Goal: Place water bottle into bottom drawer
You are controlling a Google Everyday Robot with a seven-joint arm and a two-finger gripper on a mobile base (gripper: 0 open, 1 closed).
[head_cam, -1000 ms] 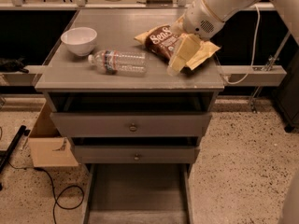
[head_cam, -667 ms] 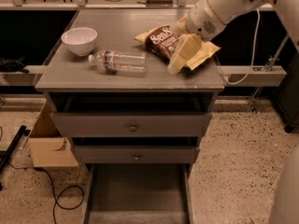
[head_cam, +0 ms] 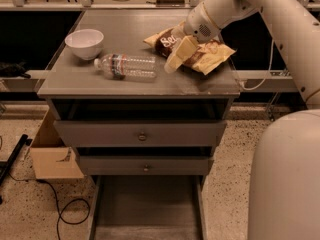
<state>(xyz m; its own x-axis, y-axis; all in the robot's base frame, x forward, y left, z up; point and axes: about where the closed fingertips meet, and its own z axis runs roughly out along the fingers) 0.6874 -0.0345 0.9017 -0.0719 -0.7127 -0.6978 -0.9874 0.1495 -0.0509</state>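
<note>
**Desk:** Where is the water bottle [head_cam: 125,66] lying?

**Photographer:** It is lying on its side near the front of the grey tabletop [head_cam: 125,21]. Its white cap is pointing left, toward a white bowl [head_cam: 84,42] that is sitting just behind it. The label band is showing near the cap end.

**Desk:** And the claw [head_cam: 172,64]?

**Photographer:** It is hanging at the end of the white arm [head_cam: 260,9], which is reaching in from the upper right. The claw is angling down and to the left, and its tip is sitting just beside the bottle's base end. The bottle is lying outside the claw's grasp. Whether the claw is wide or narrow, I cannot tell.

**Desk:** What is sitting behind it?

**Photographer:** A brown and yellow snack bag is lying on the right half of the tabletop. The claw is partly covering it.

**Desk:** How is the bottom drawer [head_cam: 147,209] looking?

**Photographer:** It is standing pulled out at floor level, and its flat grey floor is showing. It is sitting below the two upper drawers [head_cam: 142,134] with small round knobs, well apart from the bottle.

**Desk:** Anything else?

**Photographer:** A cardboard box [head_cam: 52,154] is sitting on the speckled floor to the left of the cabinet, with a dark cable [head_cam: 60,209] looping in front of it. The robot's pale base [head_cam: 287,179] is filling the lower right corner.
</note>
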